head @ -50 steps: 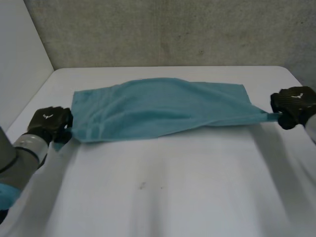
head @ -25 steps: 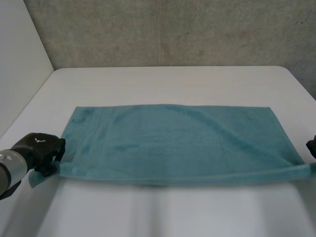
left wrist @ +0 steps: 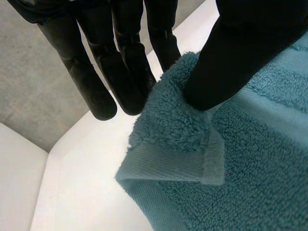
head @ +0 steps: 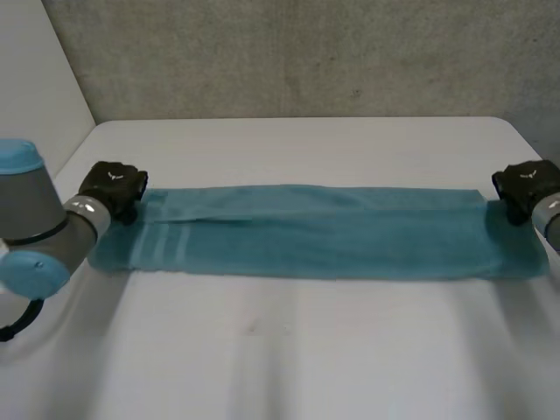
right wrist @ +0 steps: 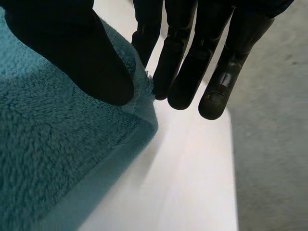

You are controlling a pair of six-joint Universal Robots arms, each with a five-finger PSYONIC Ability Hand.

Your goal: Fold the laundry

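Both left hand (left wrist: 240, 57) and right hand (right wrist: 72, 53) pinch corners of the soft, limp, probably light towel (head: 332, 232) at their fingertips.

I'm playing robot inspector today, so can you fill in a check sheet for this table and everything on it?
Surface: white table, with a few faint specks in front of the cloth.
Job's things: one teal towel, being folded over into a long strip across the table, its upper layer still held up by both hands.
Clutter: nothing seen.
Hands: left hand pinches the far corner at its end of the towel between thumb and fingers; right hand pinches the far corner at the other end.
Cables: nothing seen on the towel.
Surroundings: grey concrete wall behind the table; white panel on the robot's left.
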